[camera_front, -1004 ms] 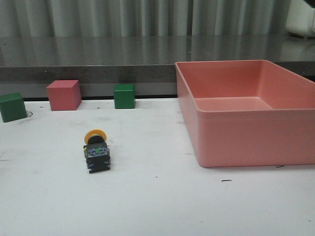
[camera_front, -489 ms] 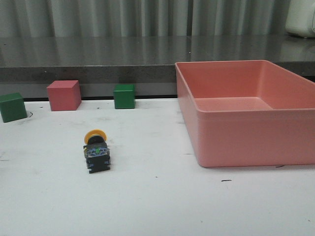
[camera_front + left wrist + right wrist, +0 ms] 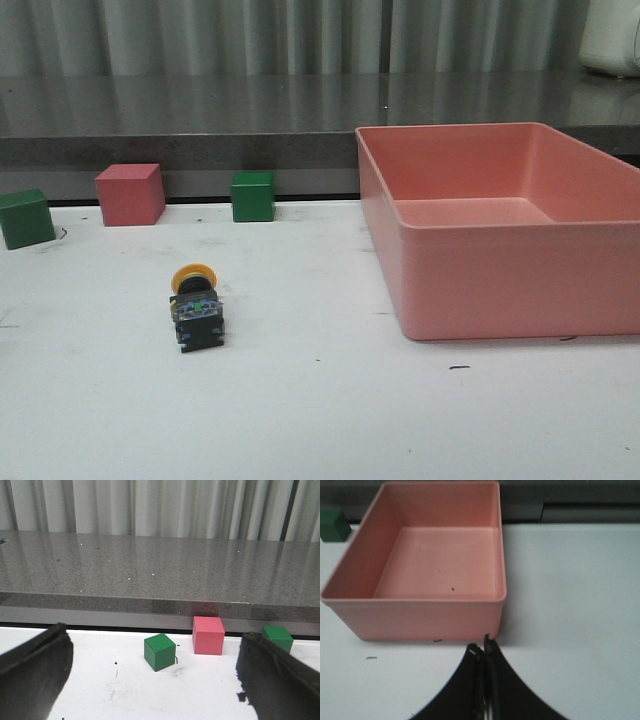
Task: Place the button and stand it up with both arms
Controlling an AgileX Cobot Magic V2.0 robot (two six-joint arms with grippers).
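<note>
The button [image 3: 197, 308] lies on its side on the white table, left of centre in the front view, with its yellow cap pointing away and its black base and bluish bottom toward the camera. Neither arm shows in the front view. In the left wrist view my left gripper [image 3: 152, 680] is open and empty, its dark fingers [image 3: 30, 672] wide apart; only a bit of the button shows there, at the edge of the right-hand finger. In the right wrist view my right gripper [image 3: 482, 650] is shut with nothing between its jaws, just in front of the pink bin's near corner.
A large empty pink bin [image 3: 520, 290] stands on the right, and it also shows in the right wrist view [image 3: 415, 615]. A pink cube [image 3: 130, 193] and two green cubes [image 3: 252, 196] [image 3: 25, 217] sit along the table's back edge, below a grey counter [image 3: 250, 110].
</note>
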